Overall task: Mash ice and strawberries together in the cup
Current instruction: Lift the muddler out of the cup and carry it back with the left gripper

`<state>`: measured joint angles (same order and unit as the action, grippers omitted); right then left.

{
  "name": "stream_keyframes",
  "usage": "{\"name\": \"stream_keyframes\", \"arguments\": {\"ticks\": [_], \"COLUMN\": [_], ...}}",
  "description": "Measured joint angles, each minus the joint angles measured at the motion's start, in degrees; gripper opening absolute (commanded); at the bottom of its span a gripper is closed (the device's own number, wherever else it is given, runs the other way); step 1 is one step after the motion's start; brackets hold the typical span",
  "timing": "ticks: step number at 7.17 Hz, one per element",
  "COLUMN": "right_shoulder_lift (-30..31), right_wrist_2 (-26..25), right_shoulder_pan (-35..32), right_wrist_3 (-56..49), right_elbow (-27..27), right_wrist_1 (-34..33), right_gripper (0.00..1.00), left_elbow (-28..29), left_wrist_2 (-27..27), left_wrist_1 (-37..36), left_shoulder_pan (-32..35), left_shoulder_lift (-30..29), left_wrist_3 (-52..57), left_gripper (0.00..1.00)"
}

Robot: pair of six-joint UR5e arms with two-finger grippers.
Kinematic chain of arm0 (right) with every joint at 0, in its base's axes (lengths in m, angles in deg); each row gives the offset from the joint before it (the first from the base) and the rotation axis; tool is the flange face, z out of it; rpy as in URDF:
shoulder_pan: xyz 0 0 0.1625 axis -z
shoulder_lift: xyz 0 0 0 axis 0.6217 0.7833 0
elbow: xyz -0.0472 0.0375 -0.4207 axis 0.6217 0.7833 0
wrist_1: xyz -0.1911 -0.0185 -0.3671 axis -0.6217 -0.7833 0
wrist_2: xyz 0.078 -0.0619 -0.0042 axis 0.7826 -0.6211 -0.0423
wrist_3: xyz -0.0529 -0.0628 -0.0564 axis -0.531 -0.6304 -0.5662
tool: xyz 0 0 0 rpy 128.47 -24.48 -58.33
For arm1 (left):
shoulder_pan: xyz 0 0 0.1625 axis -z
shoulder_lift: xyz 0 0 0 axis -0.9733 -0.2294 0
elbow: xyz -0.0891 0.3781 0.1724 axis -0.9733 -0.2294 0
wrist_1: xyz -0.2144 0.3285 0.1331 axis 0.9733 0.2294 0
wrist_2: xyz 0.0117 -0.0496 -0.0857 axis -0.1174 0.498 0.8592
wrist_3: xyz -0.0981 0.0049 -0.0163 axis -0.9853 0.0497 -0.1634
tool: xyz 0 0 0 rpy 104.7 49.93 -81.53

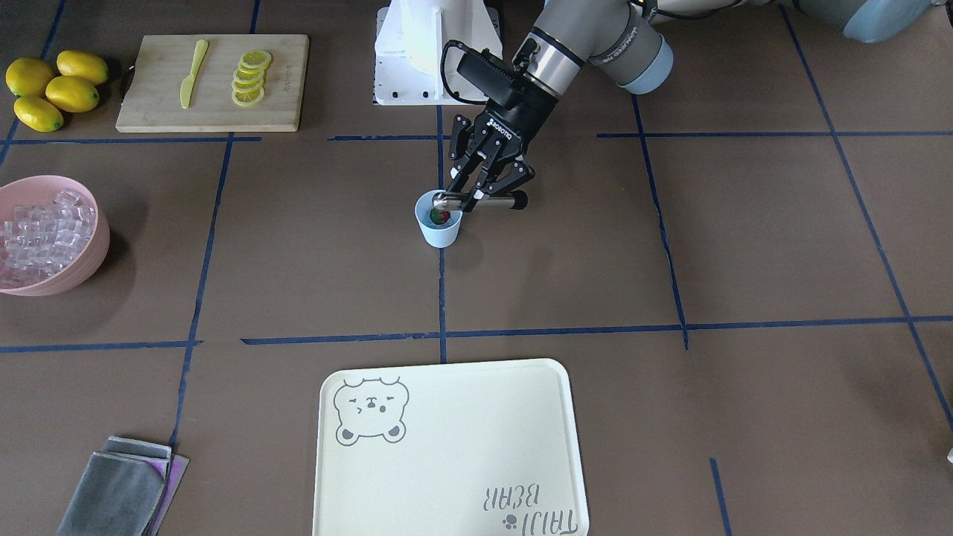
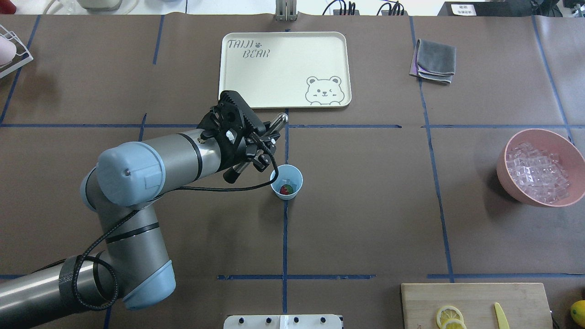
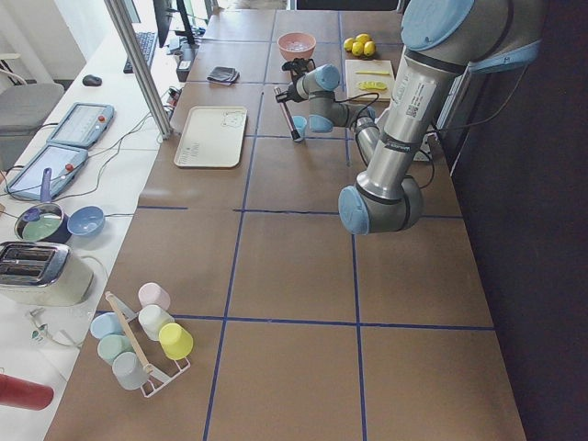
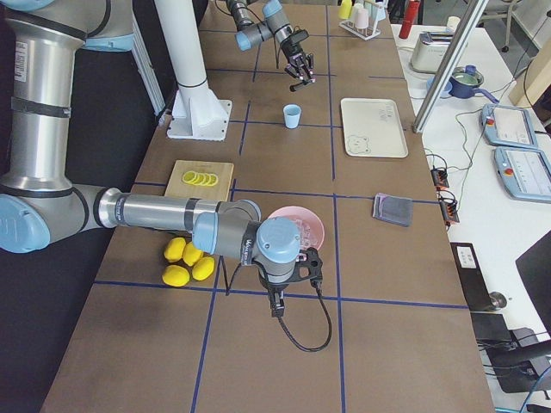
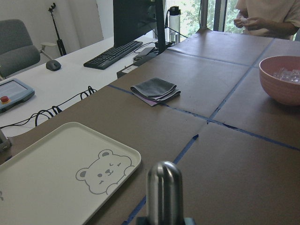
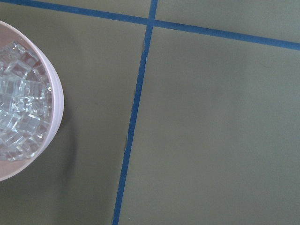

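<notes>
Brown counter (image 1: 298, 246), taped in blue squares. Front view: the left pincer (image 1: 480, 195) pinches a metal muddler (image 1: 493, 202) crosswise just above the cup (image 1: 439, 231) at centre, with the strawberry (image 1: 440, 217) inside. Overhead: ice (image 2: 539, 171) fills the pink bowl (image 2: 504, 176) at right. Right-side view: I cannot tell the right pincer's state. Mashing looks not yet begun; the muddler needs tipping upright first.

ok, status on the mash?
Left claw shut on metal muddler, raised, not in cup. Right claw by pink bowl, state unreadable. Strawberry in cup. No obstruction seen.
</notes>
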<state>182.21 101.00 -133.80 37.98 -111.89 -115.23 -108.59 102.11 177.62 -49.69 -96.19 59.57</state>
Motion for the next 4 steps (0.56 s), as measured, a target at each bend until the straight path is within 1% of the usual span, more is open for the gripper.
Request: {"name": "stream_keyframes", "arguments": {"ticks": [2, 3, 4], "right_shoulder_lift": [0.12, 0.2, 0.26], "right_wrist_2": [0.0, 0.0, 0.0], "right_shoulder_pan": [0.0, 0.0, 0.0], "right_wrist_3": [-0.02, -0.04, -0.02], "right_elbow": [0.01, -0.06, -0.14], "right_wrist_1": [0.0, 0.0, 0.0], "right_gripper": [0.99, 0.99, 1.0], "left_elbow": [-1.78, -2.14, -2.38], "left_wrist_2": [0.11, 0.15, 0.2], "left_wrist_1": [-14.4, -20.85, -27.76], "left_shoulder_pan": [1.88, 3.09, 4.59], "left_shoulder_lift": [-0.17, -0.19, -0.16], "left_wrist_3": [4.08, 5.79, 7.87], "left_gripper": [0.0, 0.02, 0.01]}}
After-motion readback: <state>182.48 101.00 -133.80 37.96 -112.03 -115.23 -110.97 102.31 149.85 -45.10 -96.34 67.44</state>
